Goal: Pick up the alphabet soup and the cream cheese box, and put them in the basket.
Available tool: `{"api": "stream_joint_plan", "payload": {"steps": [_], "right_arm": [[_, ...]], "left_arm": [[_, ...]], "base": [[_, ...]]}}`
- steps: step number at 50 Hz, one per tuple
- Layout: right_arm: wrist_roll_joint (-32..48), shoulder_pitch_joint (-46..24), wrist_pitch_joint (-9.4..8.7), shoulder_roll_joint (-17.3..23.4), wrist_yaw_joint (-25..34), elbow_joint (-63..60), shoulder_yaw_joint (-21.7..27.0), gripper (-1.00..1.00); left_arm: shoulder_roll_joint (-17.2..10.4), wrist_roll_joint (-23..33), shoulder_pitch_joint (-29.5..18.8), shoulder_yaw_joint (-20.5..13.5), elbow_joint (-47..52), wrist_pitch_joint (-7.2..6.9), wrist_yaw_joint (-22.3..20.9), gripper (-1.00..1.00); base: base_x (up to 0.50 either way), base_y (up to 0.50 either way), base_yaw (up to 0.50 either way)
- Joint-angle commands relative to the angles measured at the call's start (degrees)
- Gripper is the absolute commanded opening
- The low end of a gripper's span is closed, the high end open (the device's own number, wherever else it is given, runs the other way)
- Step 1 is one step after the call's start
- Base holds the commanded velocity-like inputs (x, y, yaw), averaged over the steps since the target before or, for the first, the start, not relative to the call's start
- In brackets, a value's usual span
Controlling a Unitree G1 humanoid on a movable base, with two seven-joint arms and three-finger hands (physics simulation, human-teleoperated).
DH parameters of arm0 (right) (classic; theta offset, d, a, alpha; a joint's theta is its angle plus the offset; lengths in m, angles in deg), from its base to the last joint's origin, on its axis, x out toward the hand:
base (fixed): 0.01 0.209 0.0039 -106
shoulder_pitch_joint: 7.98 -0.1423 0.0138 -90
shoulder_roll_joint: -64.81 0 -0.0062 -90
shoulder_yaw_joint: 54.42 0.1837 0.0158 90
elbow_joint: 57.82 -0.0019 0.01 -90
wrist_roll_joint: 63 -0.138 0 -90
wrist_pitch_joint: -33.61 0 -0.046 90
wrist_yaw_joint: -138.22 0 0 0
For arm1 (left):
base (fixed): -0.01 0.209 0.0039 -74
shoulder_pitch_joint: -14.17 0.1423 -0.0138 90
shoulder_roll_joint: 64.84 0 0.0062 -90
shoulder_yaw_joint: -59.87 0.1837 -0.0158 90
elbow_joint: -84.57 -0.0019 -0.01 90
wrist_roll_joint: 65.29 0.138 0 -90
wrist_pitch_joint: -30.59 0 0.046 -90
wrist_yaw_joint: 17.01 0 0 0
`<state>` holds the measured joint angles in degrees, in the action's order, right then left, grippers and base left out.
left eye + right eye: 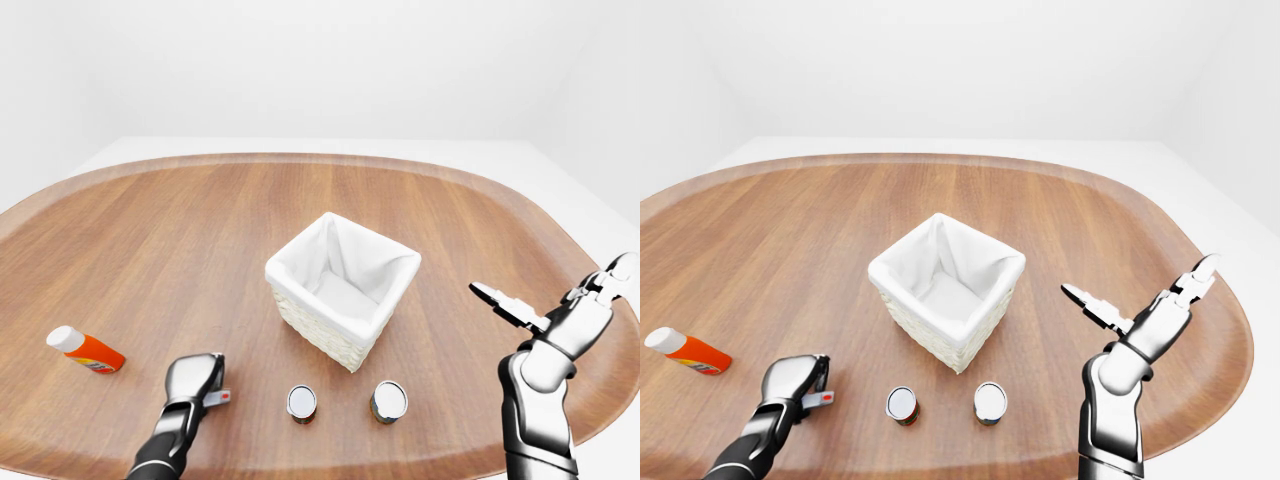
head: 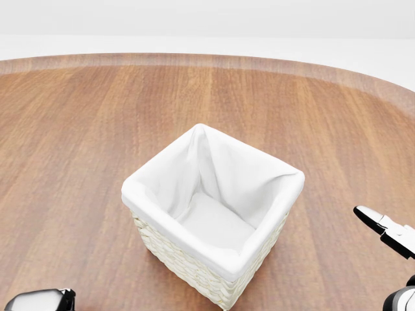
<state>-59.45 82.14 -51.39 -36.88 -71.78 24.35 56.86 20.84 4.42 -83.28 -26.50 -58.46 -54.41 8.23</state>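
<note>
Oval wooden desk in a white room, basket central; left hand closed low on a small object, right hand raised, fingers spread, empty

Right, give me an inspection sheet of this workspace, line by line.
Surface: rounded wooden table, pale floor around it.
Job's things: basket with white liner, upright, nothing seen inside. Two upright cans at the table's bottom edge in the left-eye view, left can and right can; labels unreadable. Cream cheese box: not identified.
Clutter: orange bottle with white cap, lying on its side at left.
Hands: left hand low over a small red-tipped item, grip unclear; right hand raised, fingers spread.
Cables: nothing seen.
Surroundings: plain white walls.
</note>
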Motion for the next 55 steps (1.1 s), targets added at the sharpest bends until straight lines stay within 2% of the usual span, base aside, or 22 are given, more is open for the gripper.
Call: {"api": "stream_joint_plan", "payload": {"steps": [1,6,14,15,16,17,18,19,20,21,23,24,26,36,39,40,42,46,47,49,55], "right_arm": [[-0.02,-0.04,0.0,0.03,0.0,-0.01,0.05,1.0],[0.0,-0.1,0.0,0.07,0.0,-0.12,-0.03,1.0],[-0.1,0.13,0.0,-0.06,0.0,-0.72,0.03,1.0],[-0.1,0.09,0.0,-0.06,0.0,-0.53,0.07,1.0],[-0.11,0.07,0.0,-0.06,0.0,-0.43,0.07,1.0],[-0.05,0.01,0.0,-0.06,0.0,-0.15,0.03,1.0],[-0.08,0.0,0.0,-0.04,0.0,-0.15,0.04,1.0],[-0.08,-0.07,0.0,-0.01,0.0,0.09,0.03,1.0],[-0.03,-0.14,0.0,0.03,0.0,0.38,0.0,1.0],[-0.04,-0.14,0.0,0.06,0.0,0.57,-0.01,1.0],[-0.13,-0.16,0.0,0.09,0.0,0.59,0.0,1.0],[-0.15,-0.12,0.0,0.09,0.0,0.36,0.0,1.0],[-0.17,-0.13,0.0,0.11,0.0,0.44,0.0,1.0],[-0.2,-0.05,0.0,0.04,0.0,0.28,0.06,1.0],[-0.1,0.08,0.0,-0.03,0.0,-0.69,0.02,1.0],[-0.1,-0.02,0.0,0.0,0.0,-0.45,0.04,1.0],[-0.24,-0.03,0.0,0.0,0.0,-0.35,0.11,1.0],[-0.15,-0.13,0.0,0.06,0.0,0.14,0.05,1.0],[-0.16,-0.02,0.0,0.04,0.0,-0.25,0.05,1.0],[-0.22,0.0,0.0,0.0,0.0,-0.46,0.09,1.0],[-0.34,-0.1,0.0,0.1,0.0,0.38,0.1,1.0]], "left_arm": [[-0.42,-0.5,5.92,-3.21,9.01,0.0,-4.13,-1.0],[0.02,-0.97,7.75,-4.99,14.3,0.0,-6.48,-1.0],[1.94,-2.41,10.5,-7.15,20.86,0.0,-5.33,-1.0],[2.96,-2.28,11.12,-8.09,22.89,0.0,-5.11,-1.0],[2.26,-2.34,11.3,-7.55,23.28,0.0,-5.17,-1.0],[3.24,-2.83,11.48,-8.53,25.26,0.0,-4.8,-1.0],[2.91,-3.17,11.95,-8.26,26.39,0.0,-5.65,-1.0],[4.35,-2.81,12.44,-9.41,28.85,0.0,-6.86,-1.0],[4.27,-2.82,12.27,-9.52,29.56,0.0,-6.41,-1.0],[5.45,-1.93,13.29,-10.17,33.84,0.0,-6.57,-1.0],[4.85,-2.5,14.06,-9.52,35.81,0.0,-7.13,-1.0],[6.68,-0.33,13.77,-10.51,37.21,0.0,-6.75,-1.0],[5.86,-1.89,14.35,-10.03,38.79,0.0,-7.7,-1.0],[10.38,-3.03,18.08,-12.46,59.72,0.0,-20.65,-1.0],[11.33,-1.74,17.2,-12.5,63.37,0.0,-24.12,-1.0],[11.43,1.94,16.82,-12.46,65.27,0.0,-24.23,-1.0],[11.97,-0.24,15.56,-12.31,67.91,0.0,-27.84,-1.0],[12.73,1.64,13.61,-11.54,71.93,0.0,-33.43,-1.0],[13.07,1.56,12.45,-11.47,75.02,0.0,-36.7,-1.0],[13.1,1.97,10.93,-11.18,76.8,0.0,-39.4,-1.0],[13.57,4.05,6.06,-8.88,81.11,-2.91,-46.68,-1.0]], "base": [[0.0,0.0,0.0],[0.0,0.0,0.0],[0.0,0.0,0.0],[0.0,0.0,0.0],[0.0,0.0,0.0],[0.0,0.0,0.0],[0.0,0.0,0.0],[0.0,0.0,0.0],[0.0,0.0,0.0],[0.0,0.0,0.0],[0.0,0.0,0.0],[0.0,0.0,0.0],[0.0,0.0,0.0],[0.0,0.0,0.0],[0.0,0.0,0.0],[0.0,0.0,0.0],[0.0,0.0,0.0],[0.0,0.0,0.0],[0.0,0.0,0.0],[0.0,0.0,0.0],[0.0,0.0,0.0]]}}
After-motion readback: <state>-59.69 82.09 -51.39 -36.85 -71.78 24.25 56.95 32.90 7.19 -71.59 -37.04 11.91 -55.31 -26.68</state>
